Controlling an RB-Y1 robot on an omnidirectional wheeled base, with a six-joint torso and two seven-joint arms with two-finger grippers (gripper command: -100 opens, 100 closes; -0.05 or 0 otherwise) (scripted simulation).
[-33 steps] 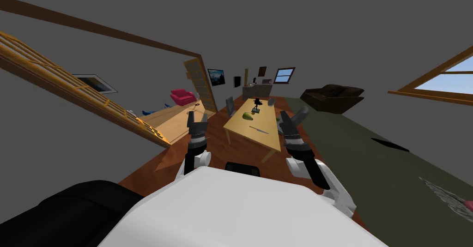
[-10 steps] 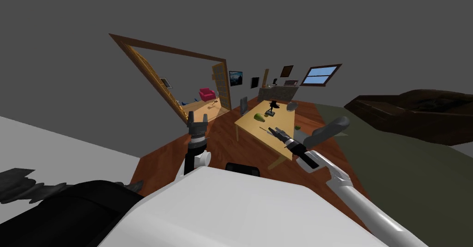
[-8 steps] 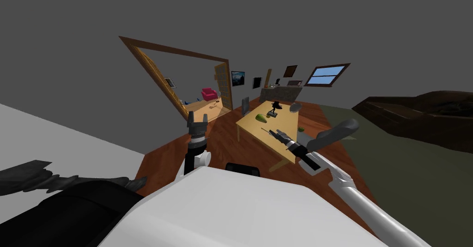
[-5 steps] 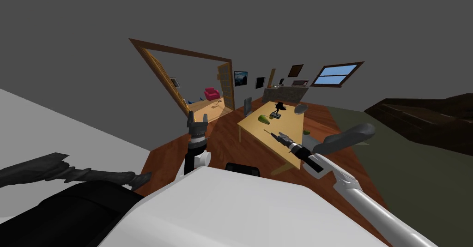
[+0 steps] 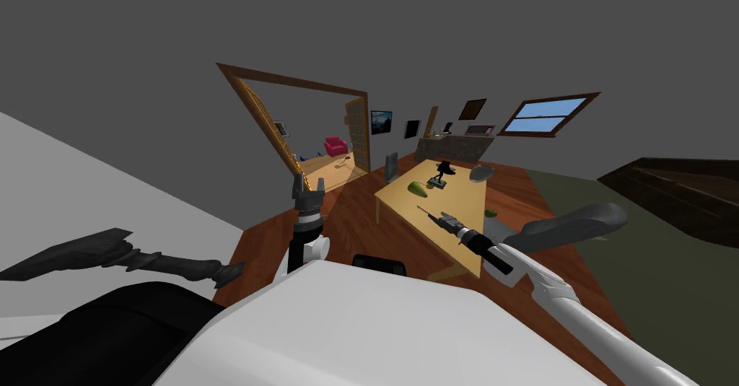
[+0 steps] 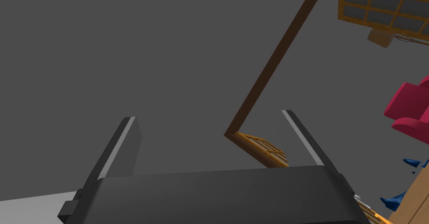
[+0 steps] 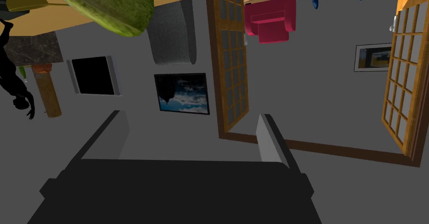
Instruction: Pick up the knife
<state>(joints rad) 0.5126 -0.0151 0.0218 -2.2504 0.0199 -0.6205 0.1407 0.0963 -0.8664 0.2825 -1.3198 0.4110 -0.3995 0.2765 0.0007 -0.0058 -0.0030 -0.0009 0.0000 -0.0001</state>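
The knife [image 5: 423, 211] lies mid-frame in the head view on the light wooden table [image 5: 462, 201]. It is a thin sliver whose near end meets the right gripper [image 5: 437, 218] — contact is hard to judge. That gripper's fingers [image 7: 267, 140] stand wide apart, empty. The left gripper [image 5: 308, 185], left of centre, is spread wide too — holding nothing.

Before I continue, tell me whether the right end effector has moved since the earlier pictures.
Yes. The right end effector has swung in over the table, from beside its edge to just short of the knife.
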